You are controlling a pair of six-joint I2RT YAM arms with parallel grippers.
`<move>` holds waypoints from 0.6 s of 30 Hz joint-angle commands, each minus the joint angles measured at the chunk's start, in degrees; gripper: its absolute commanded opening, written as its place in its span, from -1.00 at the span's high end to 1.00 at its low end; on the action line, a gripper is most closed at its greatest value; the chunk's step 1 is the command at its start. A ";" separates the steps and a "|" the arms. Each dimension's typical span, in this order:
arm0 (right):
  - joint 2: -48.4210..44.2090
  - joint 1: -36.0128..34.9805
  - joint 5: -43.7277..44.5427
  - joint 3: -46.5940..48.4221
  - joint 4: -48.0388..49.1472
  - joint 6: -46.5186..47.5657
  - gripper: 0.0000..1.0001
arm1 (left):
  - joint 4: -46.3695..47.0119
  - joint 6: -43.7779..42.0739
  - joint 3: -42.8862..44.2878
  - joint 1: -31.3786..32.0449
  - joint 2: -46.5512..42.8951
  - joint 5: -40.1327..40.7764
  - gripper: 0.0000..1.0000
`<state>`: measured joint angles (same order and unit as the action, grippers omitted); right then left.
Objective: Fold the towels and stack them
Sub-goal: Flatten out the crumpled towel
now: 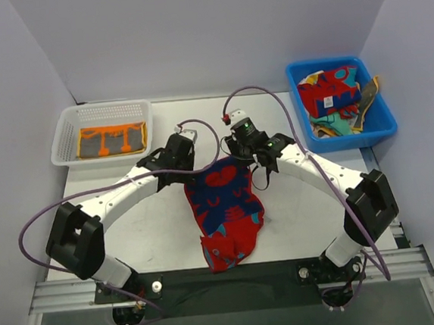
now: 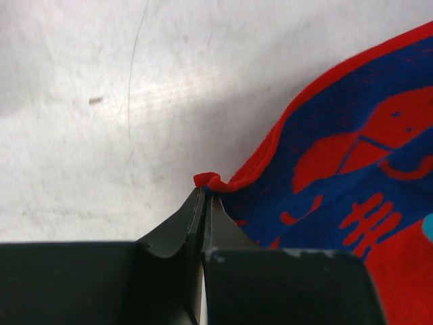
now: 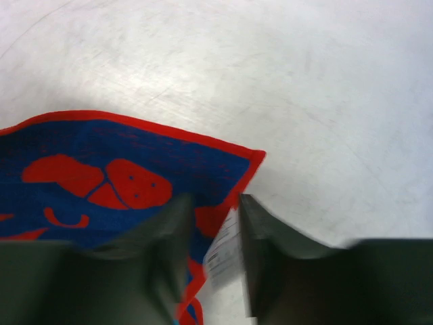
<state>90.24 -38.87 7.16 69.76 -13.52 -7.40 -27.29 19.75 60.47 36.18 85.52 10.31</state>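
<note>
A red towel with blue shapes lies crumpled lengthwise on the white table between the arms. My left gripper is at its far left corner. In the left wrist view the left gripper is shut on the red hem corner of the towel. My right gripper is at the far right corner. In the right wrist view the right gripper has its jaws apart, with the towel's edge and a white label between them.
A white mesh basket at the back left holds an orange towel with dark marks. A blue bin at the back right holds several crumpled towels, a red and blue one on top. Bare table lies to the left.
</note>
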 commanded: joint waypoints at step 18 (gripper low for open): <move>15.39 15.32 -13.57 6.44 2.44 1.68 0.00 | 1.45 -6.48 20.83 -4.89 25.75 0.51 1.00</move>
<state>102.37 -23.27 -3.38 73.65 -11.31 -7.75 -26.35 14.31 77.95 31.90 110.67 10.31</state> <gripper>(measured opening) 0.501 0.074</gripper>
